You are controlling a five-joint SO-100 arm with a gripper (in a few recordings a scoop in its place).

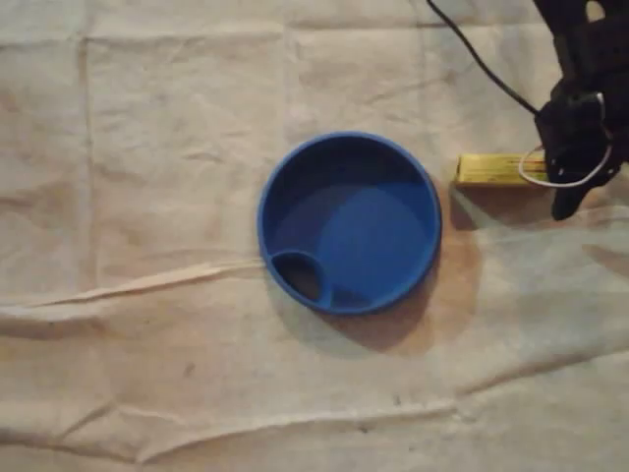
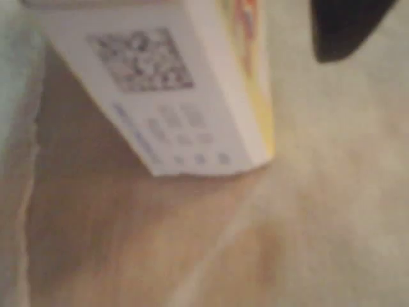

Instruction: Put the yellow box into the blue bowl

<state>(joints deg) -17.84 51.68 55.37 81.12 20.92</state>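
Observation:
The blue bowl (image 1: 349, 222) sits in the middle of the cloth in the overhead view, with a small inner pocket at its lower left. Just to its right is the yellow box (image 1: 496, 169), throwing a broad shadow below itself. My black gripper (image 1: 570, 162) covers the box's right end. The wrist view has the box (image 2: 172, 89) very close: a white face with a QR code and a yellow face on the right. One black finger (image 2: 345, 29) stands right of it, with a strip of cloth between them. The other finger is hidden.
A wrinkled beige cloth (image 1: 147, 246) covers the whole table, with raised folds along the lower left and the front. A black cable (image 1: 477, 59) runs from the top towards the arm. Bare cloth lies left of and below the bowl.

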